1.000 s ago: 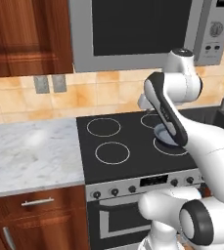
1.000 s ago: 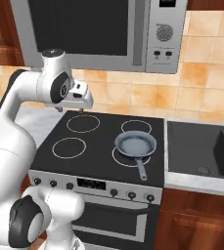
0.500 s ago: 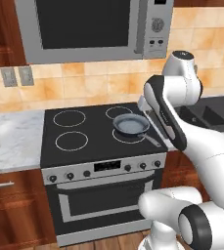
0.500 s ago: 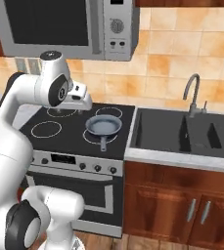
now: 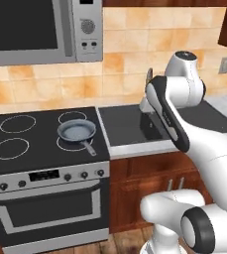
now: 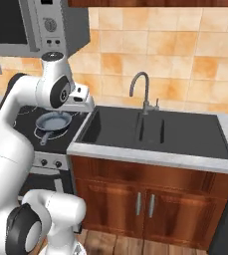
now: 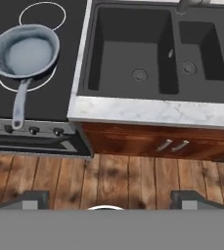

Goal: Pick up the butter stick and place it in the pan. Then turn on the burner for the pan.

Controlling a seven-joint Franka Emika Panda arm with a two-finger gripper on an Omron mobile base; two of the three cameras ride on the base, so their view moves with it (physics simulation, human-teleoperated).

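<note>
One pan (image 7: 24,51) on burner (image 7: 6,84), far from gripper (image 7: 108,197) | jaws wide apart, empty

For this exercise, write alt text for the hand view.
Looking down, an empty blue-grey pan sits on a black cooktop at upper left, handle toward the oven knobs. A dark double sink lies right, wooden floor below, the open claw at the bottom.

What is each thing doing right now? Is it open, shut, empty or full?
Pan: empty, sitting on the burner.
Gripper: open, holding nothing.
Sink: empty, no water running from the tap.
Oven door: shut.
Cupboard doors: shut.
Microwave: shut.
</note>
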